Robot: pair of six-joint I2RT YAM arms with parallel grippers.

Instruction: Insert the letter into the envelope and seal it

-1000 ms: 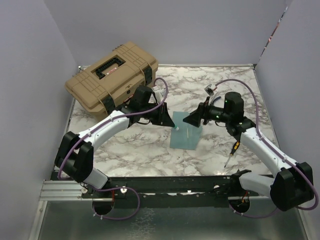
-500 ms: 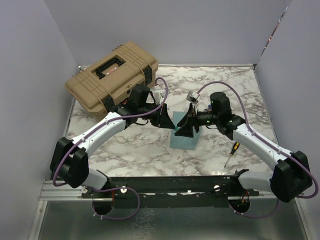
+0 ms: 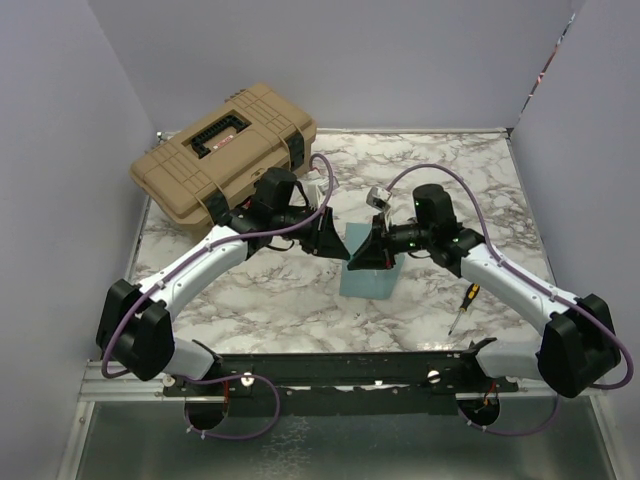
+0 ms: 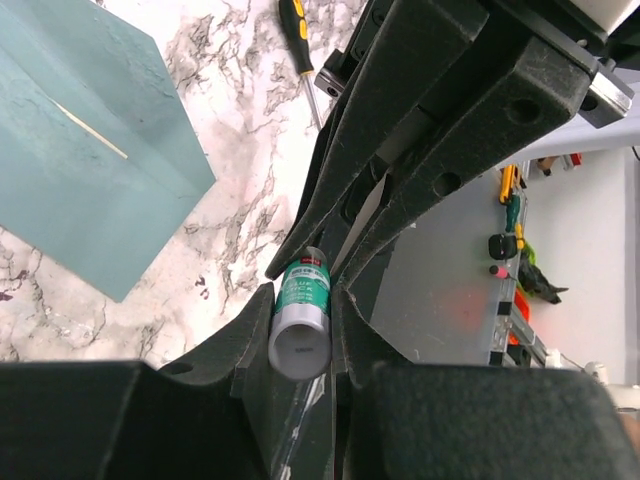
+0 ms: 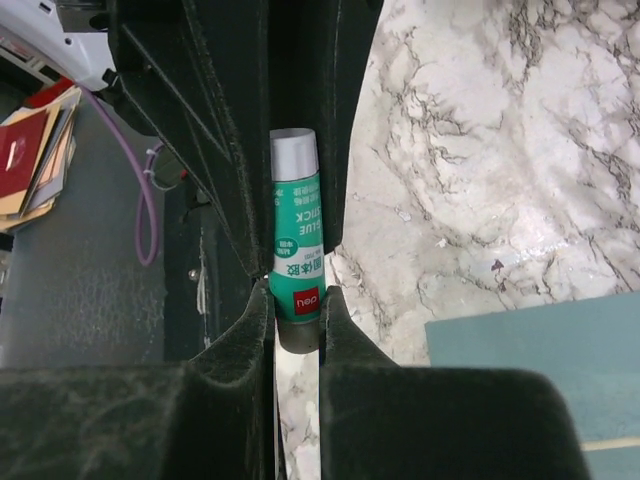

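The teal envelope (image 3: 370, 281) lies flat on the marble table (image 3: 280, 300), just in front of both grippers. It also shows in the left wrist view as the envelope (image 4: 90, 170) and in the right wrist view as the envelope (image 5: 540, 365). The letter is hidden; only a thin cream line crosses the envelope. A green glue stick (image 4: 300, 310) hangs above the table between the two grippers. My left gripper (image 3: 342, 250) (image 4: 303, 300) is shut on its pale grey end. My right gripper (image 3: 356, 262) (image 5: 297, 300) is shut on the dark end of the glue stick (image 5: 296, 235).
A tan toolbox (image 3: 225, 150) stands at the back left, close behind the left arm. A yellow-and-black screwdriver (image 3: 462, 306) lies at the front right by the right forearm, also seen as the screwdriver (image 4: 298, 45). Grey walls close in the table on three sides.
My right arm swung left to meet the left gripper, and its jaws closed on the glue stick's dark end. The left gripper kept its hold and rose a little.
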